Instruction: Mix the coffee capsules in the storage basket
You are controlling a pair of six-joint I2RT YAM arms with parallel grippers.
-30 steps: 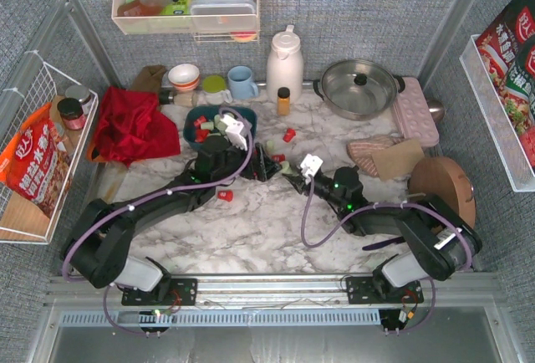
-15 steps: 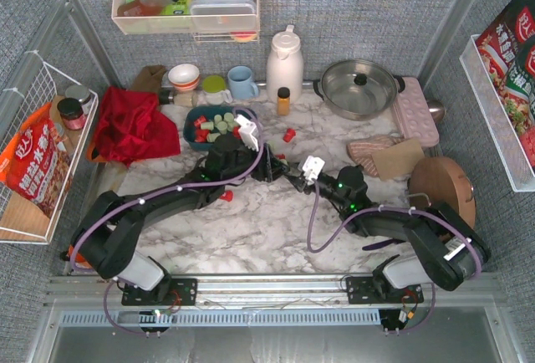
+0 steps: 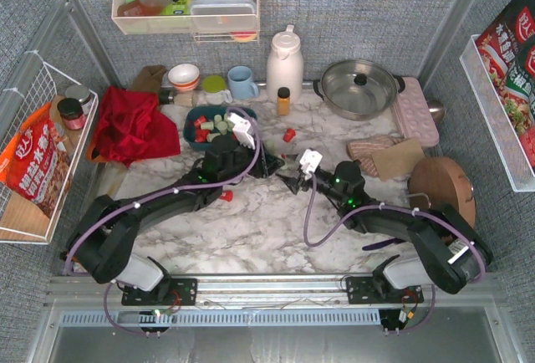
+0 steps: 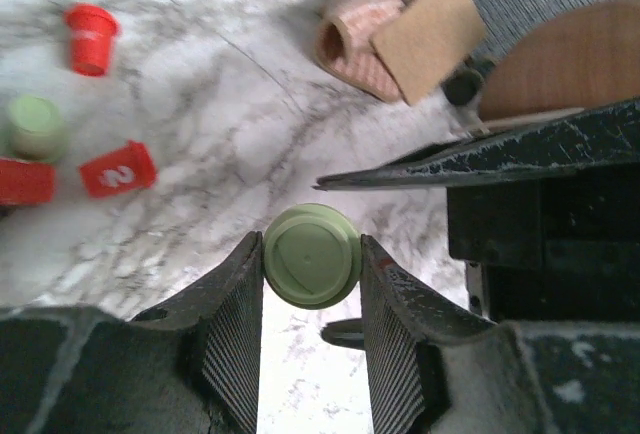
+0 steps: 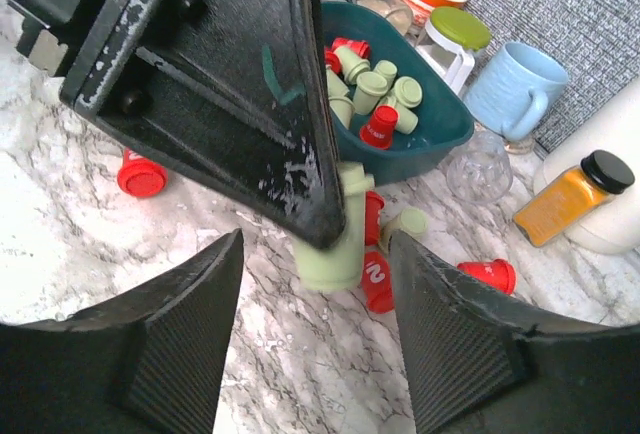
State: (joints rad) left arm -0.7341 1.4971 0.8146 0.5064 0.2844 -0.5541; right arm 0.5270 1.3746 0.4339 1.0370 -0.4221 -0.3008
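The teal storage basket [image 3: 189, 129] sits at the back left of centre and holds several red and pale green coffee capsules [image 3: 213, 126]. It also shows in the right wrist view [image 5: 430, 144]. My left gripper [image 3: 269, 165] is just right of the basket, shut on a pale green capsule [image 4: 311, 256] held above the marble. My right gripper [image 3: 291, 181] is open and empty, facing the left gripper's fingers, with the held capsule [image 5: 335, 244] between its jaws' line. Loose red capsules [image 3: 289, 135] [image 3: 225, 196] and a green one [image 5: 405, 222] lie on the table.
An orange-brown bottle [image 3: 283, 100], white thermos [image 3: 284, 63], steel pot [image 3: 359, 87] and blue mug [image 3: 242, 82] stand at the back. A red cloth [image 3: 129, 125] lies left. Pink mitts [image 3: 376, 155] and a round wooden board [image 3: 441, 186] lie right. A glass cup [image 5: 480, 166] stands beside the basket.
My left gripper has barely moved and is still just right of the basket. My right gripper has moved up and left, closer to the left gripper.
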